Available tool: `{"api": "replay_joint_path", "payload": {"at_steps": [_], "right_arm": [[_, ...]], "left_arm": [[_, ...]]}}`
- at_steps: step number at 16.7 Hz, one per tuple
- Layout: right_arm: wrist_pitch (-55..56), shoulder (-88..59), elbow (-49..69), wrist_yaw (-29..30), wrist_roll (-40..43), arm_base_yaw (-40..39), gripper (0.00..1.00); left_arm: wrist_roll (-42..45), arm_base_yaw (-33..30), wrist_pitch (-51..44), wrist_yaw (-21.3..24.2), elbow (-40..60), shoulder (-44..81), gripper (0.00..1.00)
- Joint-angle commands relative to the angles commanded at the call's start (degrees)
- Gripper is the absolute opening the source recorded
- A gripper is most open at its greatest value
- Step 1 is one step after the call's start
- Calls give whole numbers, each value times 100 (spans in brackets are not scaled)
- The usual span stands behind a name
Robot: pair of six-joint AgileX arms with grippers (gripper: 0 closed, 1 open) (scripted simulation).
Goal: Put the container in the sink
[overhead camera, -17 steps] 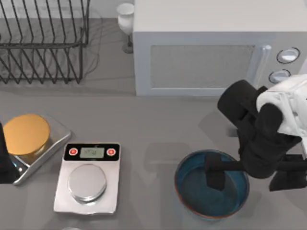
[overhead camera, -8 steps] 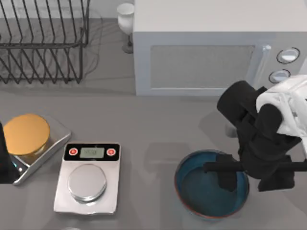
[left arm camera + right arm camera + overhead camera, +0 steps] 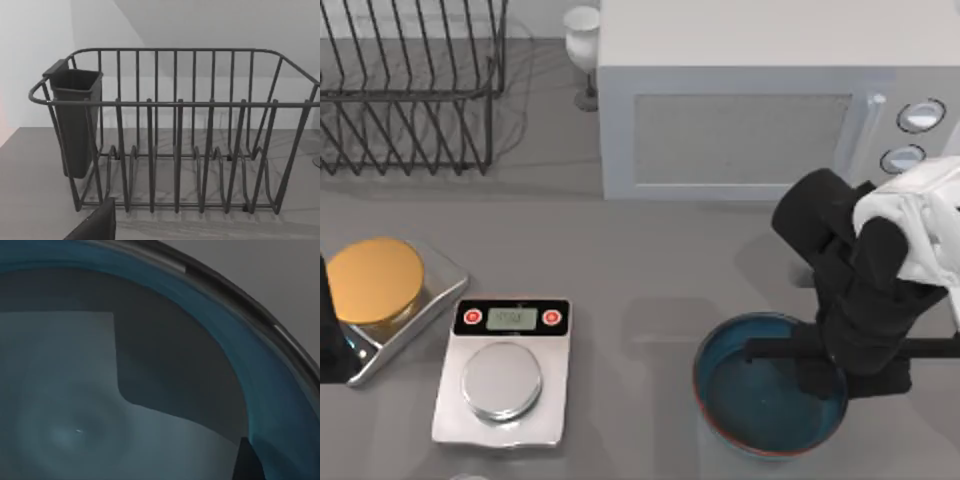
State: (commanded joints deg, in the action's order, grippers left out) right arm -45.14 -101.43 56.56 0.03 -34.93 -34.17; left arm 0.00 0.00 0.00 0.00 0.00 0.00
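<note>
The container (image 3: 750, 400) is a wide teal-blue bowl with a thin reddish-brown rim, standing on the table at the front right. My right gripper (image 3: 850, 378) reaches down over its right side. One finger (image 3: 817, 378) is inside the bowl and the other is outside, shut on the rim. The right wrist view looks close into the container's glossy inside (image 3: 75, 405), with its rim (image 3: 240, 297) curving past and a dark fingertip (image 3: 247, 462) at the edge. My left arm (image 3: 328, 335) is parked at the table's left edge. The sink is out of view.
A white microwave (image 3: 740, 100) stands behind the bowl. A wire dish rack (image 3: 410, 90) (image 3: 175, 140) with a grey cutlery cup (image 3: 75, 120) is at the back left, with a white goblet (image 3: 583, 40) beside it. A kitchen scale (image 3: 505, 370) and an orange-lidded jar (image 3: 375, 280) sit front left.
The right gripper's fingers have drawn together from wide apart onto the container's right rim. The bowl has shifted slightly to the right.
</note>
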Motion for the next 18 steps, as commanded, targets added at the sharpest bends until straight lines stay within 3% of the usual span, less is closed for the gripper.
{"api": "replay_joint_path", "payload": {"at_steps": [9,18], "right_arm": [[-229,47,226,3,-8,-8,0],[-3095,629,2331,1,21,20,0]], "left_arm": [[0,0,0,0,0,0,100],[0,0,0,0,0,0,100]]}}
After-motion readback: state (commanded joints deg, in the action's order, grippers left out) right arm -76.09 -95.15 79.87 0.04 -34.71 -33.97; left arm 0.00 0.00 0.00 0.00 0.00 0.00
